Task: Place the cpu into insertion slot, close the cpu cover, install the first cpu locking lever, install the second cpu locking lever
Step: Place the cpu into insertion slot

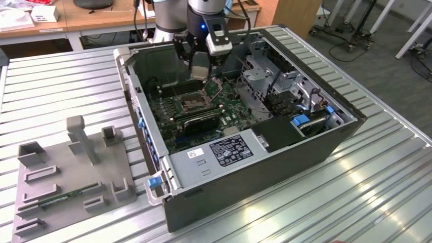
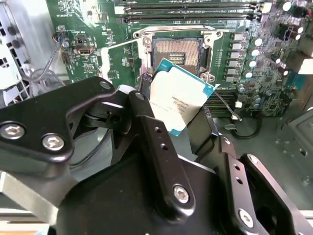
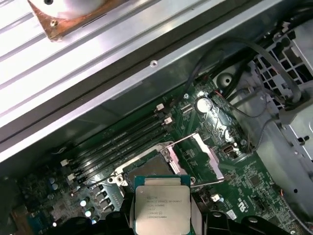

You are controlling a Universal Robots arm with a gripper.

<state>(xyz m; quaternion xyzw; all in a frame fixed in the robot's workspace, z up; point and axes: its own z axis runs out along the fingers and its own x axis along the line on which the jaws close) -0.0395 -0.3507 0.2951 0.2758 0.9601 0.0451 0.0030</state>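
Slatted table [image 1: 60, 81], open PC case [image 1: 270, 167]; cpu [image 2: 178, 95] clamped in gripper [image 1: 200, 71], above insertion slot [image 2: 177, 51].

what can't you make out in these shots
- cpu lower edge: first wrist view, cut off by the picture's edge.
- insertion slot near side: first wrist view, hidden behind the cpu.
- gripper hold on the cpu: exterior view, too small to tell.

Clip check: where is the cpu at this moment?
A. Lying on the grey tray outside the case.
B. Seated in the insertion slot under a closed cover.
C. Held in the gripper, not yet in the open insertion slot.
C: the gripper clamps the cpu, while the insertion slot shows bare contacts.
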